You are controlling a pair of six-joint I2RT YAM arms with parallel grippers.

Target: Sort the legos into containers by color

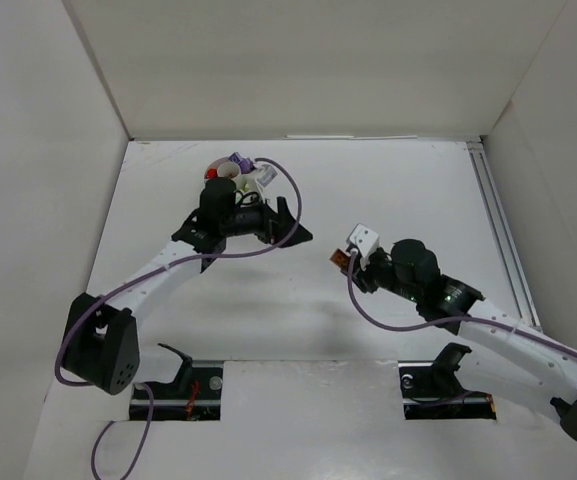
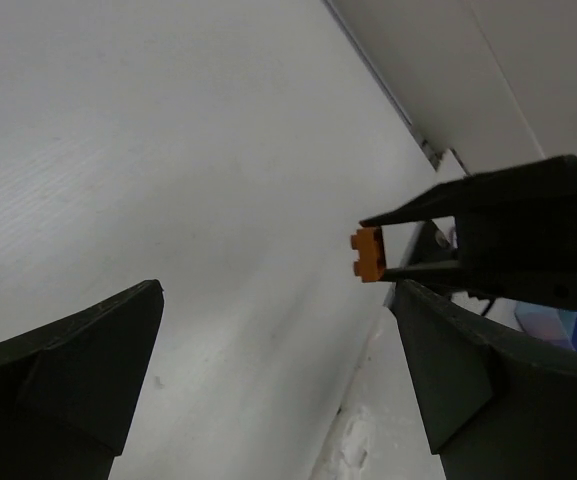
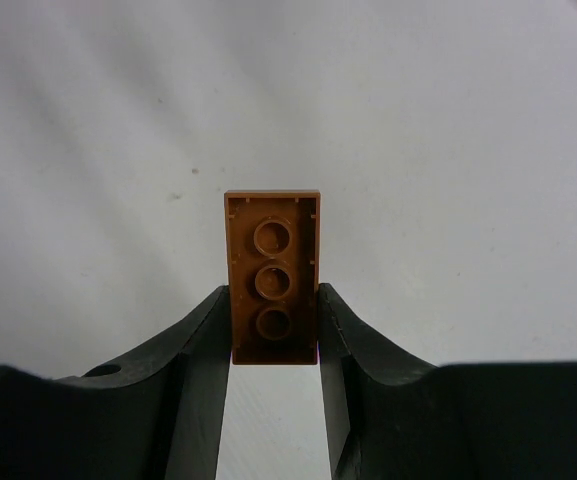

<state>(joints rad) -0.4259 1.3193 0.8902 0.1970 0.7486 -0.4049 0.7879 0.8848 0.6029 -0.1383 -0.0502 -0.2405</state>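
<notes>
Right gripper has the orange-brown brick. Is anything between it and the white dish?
Yes. The open left gripper sits between the orange-brown brick in the right gripper and the white dish beyond it, so a straight path would likely meet its fingers. Nothing else visible lies between.

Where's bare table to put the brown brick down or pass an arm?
Bare: far-right table between the right gripper with the brown brick and the side rail; also the near-middle strip between the arms. Crowded: far left-centre, where the left gripper hangs beside the dish. The gap between the two grippers is tight.
</notes>
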